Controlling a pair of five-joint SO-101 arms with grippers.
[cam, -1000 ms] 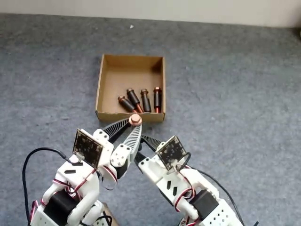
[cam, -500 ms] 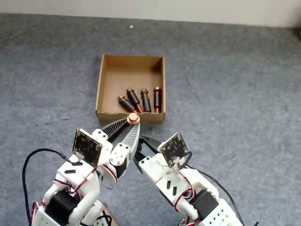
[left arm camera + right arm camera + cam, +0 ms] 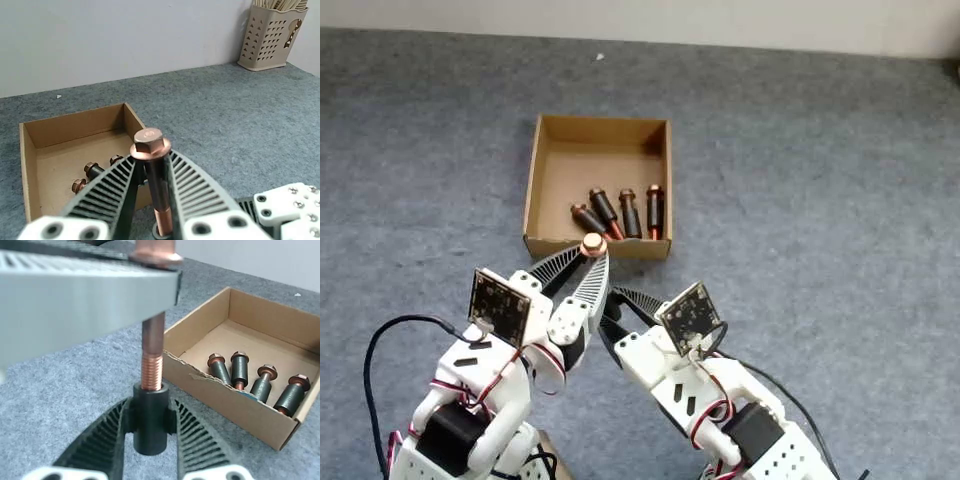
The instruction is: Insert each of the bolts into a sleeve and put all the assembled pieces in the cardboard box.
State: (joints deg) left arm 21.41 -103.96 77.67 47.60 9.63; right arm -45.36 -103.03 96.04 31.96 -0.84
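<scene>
Bolt (image 3: 592, 245), likely stiff, slippery metal best held under its head, stood upright at centre of the high view, pinched there by the left gripper (image 3: 151, 167), tip at the mouth of the sleeve (image 3: 149, 432) clamped by the right gripper (image 3: 149, 412).

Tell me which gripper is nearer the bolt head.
Left. The left gripper clamps the bolt just under its head; the right gripper is below, holding the sleeve at the bolt's threaded tip.
</scene>
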